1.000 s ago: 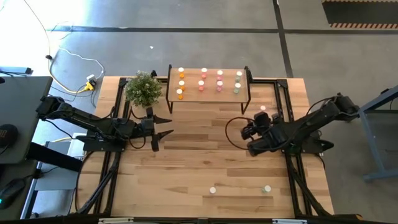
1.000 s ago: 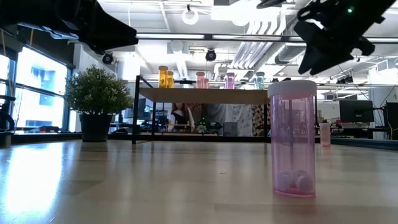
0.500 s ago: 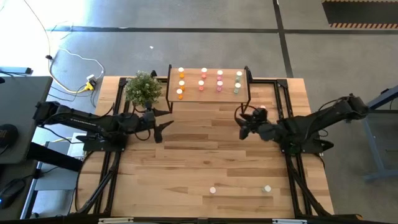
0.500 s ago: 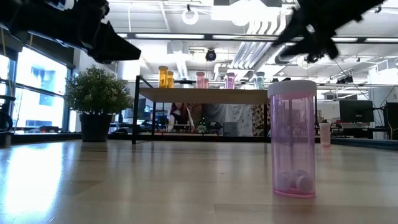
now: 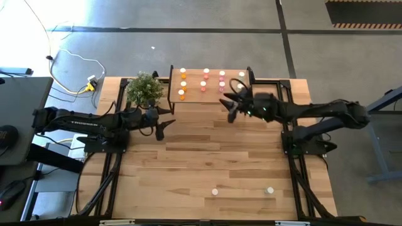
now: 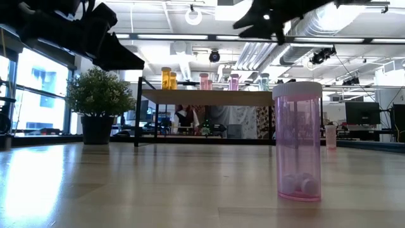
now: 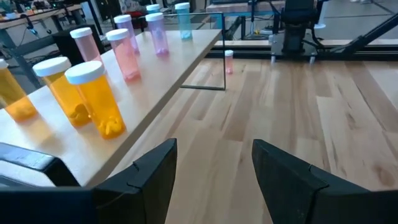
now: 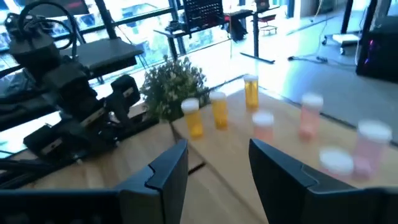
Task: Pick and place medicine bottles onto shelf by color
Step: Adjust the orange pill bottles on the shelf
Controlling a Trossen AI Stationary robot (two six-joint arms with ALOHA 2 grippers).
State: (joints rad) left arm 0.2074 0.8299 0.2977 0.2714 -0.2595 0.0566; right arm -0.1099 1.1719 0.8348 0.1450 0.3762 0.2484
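Observation:
The shelf (image 5: 210,97) stands at the table's far edge and carries upright medicine bottles (image 5: 205,83) sorted in columns: orange, light pink, deep pink, pale green. Two more bottles stand near the table's near edge: a pink one (image 5: 215,191) and a greenish one (image 5: 269,190). In the low view the pink bottle (image 6: 297,142) looms close. Another small pink bottle (image 7: 229,61) stands on the table beyond the shelf's right end. My right gripper (image 5: 227,108) hovers open and empty just before the shelf's front edge. My left gripper (image 5: 162,124) is open and empty near the shelf's left leg.
A potted plant (image 5: 144,89) stands left of the shelf, close to my left arm. Black frame rails (image 5: 289,100) run along the table's left and right sides. The middle of the tabletop (image 5: 201,157) is bare wood between the arms and the near bottles.
My right gripper has swung from the table's right middle toward the far edge and leftward, ending in front of the shelf and higher up, still open and empty. My left gripper has edged toward the far edge, closer to the shelf's left end. No bottle has moved.

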